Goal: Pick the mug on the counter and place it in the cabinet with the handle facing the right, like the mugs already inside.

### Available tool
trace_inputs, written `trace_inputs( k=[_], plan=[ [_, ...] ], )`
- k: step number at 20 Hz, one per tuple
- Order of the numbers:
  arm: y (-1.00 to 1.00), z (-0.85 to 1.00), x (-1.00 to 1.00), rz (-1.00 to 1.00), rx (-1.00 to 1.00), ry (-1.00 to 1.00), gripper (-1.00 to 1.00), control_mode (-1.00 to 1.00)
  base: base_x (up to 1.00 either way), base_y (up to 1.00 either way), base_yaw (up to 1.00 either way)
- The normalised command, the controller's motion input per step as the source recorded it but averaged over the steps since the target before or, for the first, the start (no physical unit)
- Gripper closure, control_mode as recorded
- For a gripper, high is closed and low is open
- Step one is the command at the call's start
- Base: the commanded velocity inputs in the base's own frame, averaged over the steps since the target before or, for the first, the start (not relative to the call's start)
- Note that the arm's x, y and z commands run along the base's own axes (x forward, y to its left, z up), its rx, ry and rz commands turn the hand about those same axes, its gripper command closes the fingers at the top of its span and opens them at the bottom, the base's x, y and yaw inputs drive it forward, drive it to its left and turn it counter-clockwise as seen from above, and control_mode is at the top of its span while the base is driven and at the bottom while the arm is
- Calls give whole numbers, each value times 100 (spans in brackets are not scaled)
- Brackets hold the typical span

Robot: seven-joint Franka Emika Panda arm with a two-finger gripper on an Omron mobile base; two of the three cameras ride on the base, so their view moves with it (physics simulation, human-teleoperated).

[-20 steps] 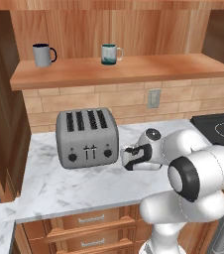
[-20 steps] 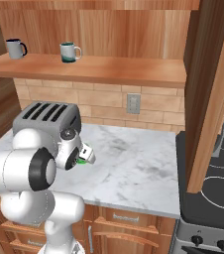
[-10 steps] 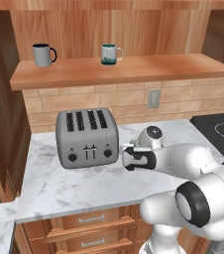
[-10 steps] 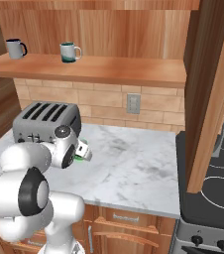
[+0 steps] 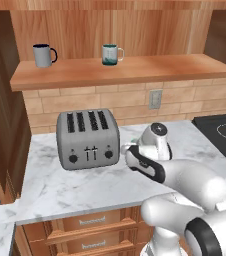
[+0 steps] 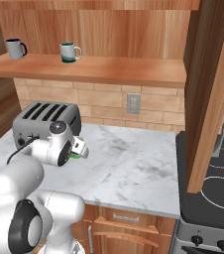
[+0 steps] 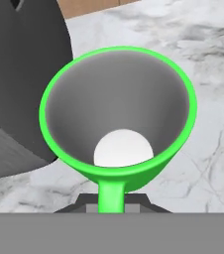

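While the grey mug (image 5: 43, 55) and the white-and-teal mug (image 5: 110, 54) stand well apart at the left end of the cabinet (image 5: 135, 70), their handles turned right, the toaster (image 5: 87, 139) sits below them on the counter (image 5: 75, 185) against the brick wall. Just right of the toaster, the gripper (image 6: 79, 151) is low over the marble, the arm's white wrist bent down above it. A sliver of the green mug (image 6: 76, 156) shows under the hand in the right base view, close beside the toaster's right end. From the hand view the mug (image 7: 118, 119) is seen straight down its mouth, held by its handle in the gripper, its pale grey inside and white bottom open to the camera, with the handle (image 7: 110, 196) pointing toward the camera's lower edge. The fingers are closed on the handle. Further right, an outlet (image 5: 155, 99) is set in the brick, and the stove (image 5: 225, 132) adjoins the counter's end.
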Motion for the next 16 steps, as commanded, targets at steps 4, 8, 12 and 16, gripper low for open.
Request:
trace_inputs(
  k=[4, 8, 12, 16],
  plan=[
    [0, 12, -48, 5, 0, -4, 100, -100, 0, 0, 0],
    [2, 17, -43, 6, 0, -4, 100, -100, 0, 0, 0],
    [7, 22, -52, 5, -1, -6, 100, -100, 0, 0, 0],
    [6, 31, -46, 4, -2, -6, 100, -100, 0, 0, 0]
  ],
)
